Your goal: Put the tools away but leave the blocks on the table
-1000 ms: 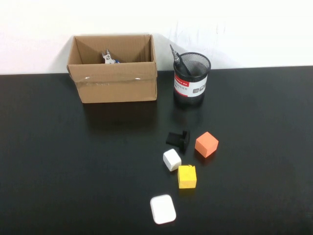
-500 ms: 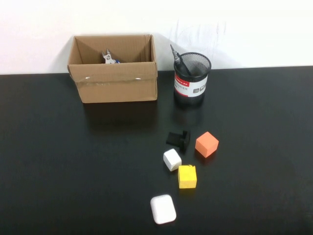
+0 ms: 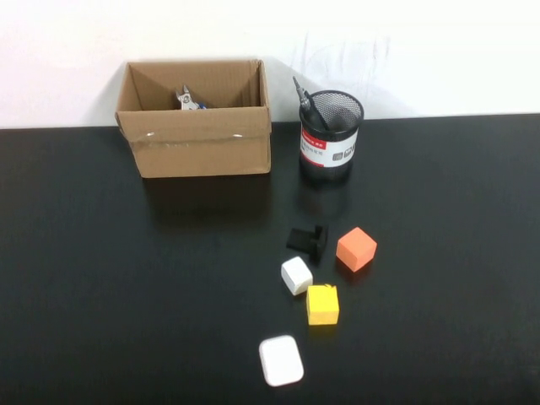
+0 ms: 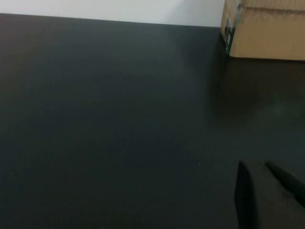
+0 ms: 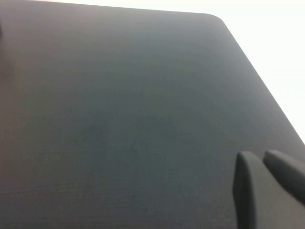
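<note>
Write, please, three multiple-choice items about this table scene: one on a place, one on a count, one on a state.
1. Where is the blue-handled cutter?
A. inside the cardboard box
B. in the mesh pen cup
C. beside the yellow cube

2. How many cubes lie on the black table?
A. one
B. three
C. five

3. How are the left gripper and right gripper?
A. both open
B. both shut, holding nothing
C. both shut on cubes

Answers:
1. A: its metal head shows above the box's front wall.
2. B: the orange cube, the yellow one and the white cube.
3. B: each wrist view shows closed fingers over bare table.
</note>
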You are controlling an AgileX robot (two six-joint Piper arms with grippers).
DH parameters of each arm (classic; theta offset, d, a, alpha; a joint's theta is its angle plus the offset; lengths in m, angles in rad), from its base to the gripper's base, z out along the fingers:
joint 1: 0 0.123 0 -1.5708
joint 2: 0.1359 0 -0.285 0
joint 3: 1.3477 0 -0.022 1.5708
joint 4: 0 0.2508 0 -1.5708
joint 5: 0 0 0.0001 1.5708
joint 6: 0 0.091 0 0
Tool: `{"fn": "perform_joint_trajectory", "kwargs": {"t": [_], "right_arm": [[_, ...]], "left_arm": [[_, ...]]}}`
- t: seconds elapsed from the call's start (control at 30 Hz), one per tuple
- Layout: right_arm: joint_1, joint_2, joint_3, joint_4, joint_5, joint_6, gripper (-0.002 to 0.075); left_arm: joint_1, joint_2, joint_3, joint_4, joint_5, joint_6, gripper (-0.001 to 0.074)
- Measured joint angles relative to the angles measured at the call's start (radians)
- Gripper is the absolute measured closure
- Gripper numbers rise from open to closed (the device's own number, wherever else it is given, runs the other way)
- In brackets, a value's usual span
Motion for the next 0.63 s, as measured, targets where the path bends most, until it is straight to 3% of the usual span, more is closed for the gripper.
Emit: {"fn": "perform_joint_trajectory", "kwargs": {"t": [0.63], "right_arm": [[0.0, 0.0, 0.0, 0.0, 0.0, 0.0, 0.0736]], "left_arm": [[0.0, 0.0, 0.0, 0.0, 0.002, 0.012, 0.0738]]}}
